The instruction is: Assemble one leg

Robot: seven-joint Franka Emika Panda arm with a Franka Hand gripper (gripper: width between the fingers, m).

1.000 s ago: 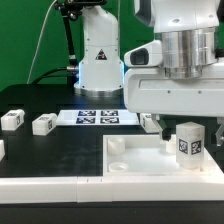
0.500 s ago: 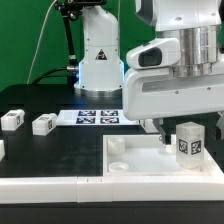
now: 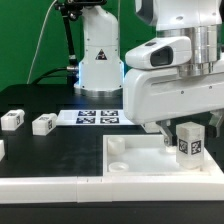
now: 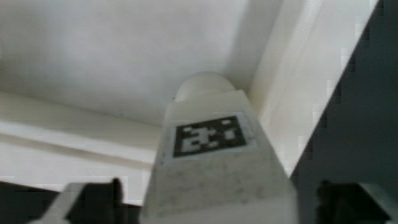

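From the exterior view: the white Franka arm's two-finger gripper (image 3: pixel 191 131) hangs low over the large white square tray-like plastic piece (image 3: pixel 140 166). It is over the part of the tray toward the exterior view's right. Right under it stands the small white stubby plastic leg (image 3: pixel 188 144), upright on the tray, with its black-and-white square tag facing the camera. One dark finger shows just beside the leg; the other is hard to pick out behind the wrist's bulk. Whether the leg sits in one of the tray's round corner sockets I can't tell from here.

Off the tray on the exterior view's left, a second leg (image 3: pixel 44 123) and a third leg (image 3: pixel 12 120) lie well apart from it on the black table (image 3: pixel 50 155). The thin flat white marker board (image 3: pixel 97 117) lies beyond the tray's far edge.

Over to the wrist view, which is much closer. The leg (image 4: pixel 214 140) fills the middle, tag plain to see, and the tray's white floor and raised rim (image 4: pixel 107 70) lie behind it. The gripper (image 4: pixel 219 202) straddles the leg with its dark fingers (image 4: pixel 93 200) on either side. There is a gap on each side (narrow, but it's there), so the jaws are spread and clamp nothing.
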